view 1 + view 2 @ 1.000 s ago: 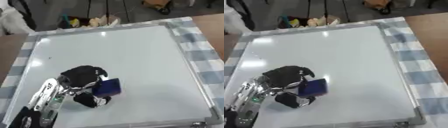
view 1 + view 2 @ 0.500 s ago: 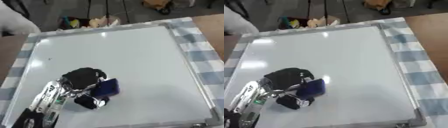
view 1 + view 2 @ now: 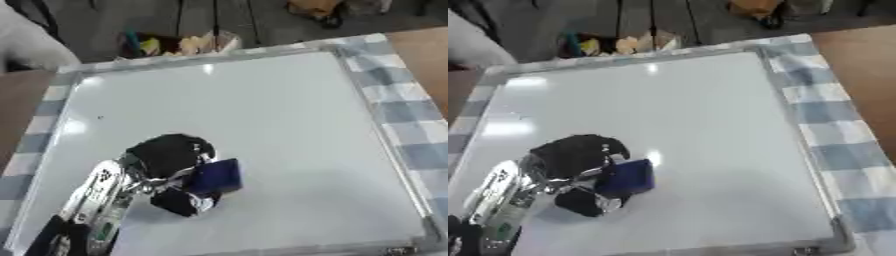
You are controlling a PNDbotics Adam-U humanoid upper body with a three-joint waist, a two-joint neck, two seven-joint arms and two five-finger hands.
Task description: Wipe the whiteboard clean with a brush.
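Blue-and-white checked cloth [image 3: 407,110] under board, over brown wooden table [image 3: 866,75]. Box of yellow, tan items [image 3: 179,45] on floor beyond.

Left hand [image 3: 171,159] low-left, fingers curled in a grasp.

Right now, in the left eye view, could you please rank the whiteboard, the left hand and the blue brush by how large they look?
1. Whiteboard
2. Left hand, shut on the brush; nearer the camera, so it may look bigger.
3. Brush

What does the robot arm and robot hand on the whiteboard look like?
The left robot hand is black and rounded, with shiny silver parts at its fingers. Its forearm is silver metal with dark openings and a small green spot, turning black toward the lower edge.
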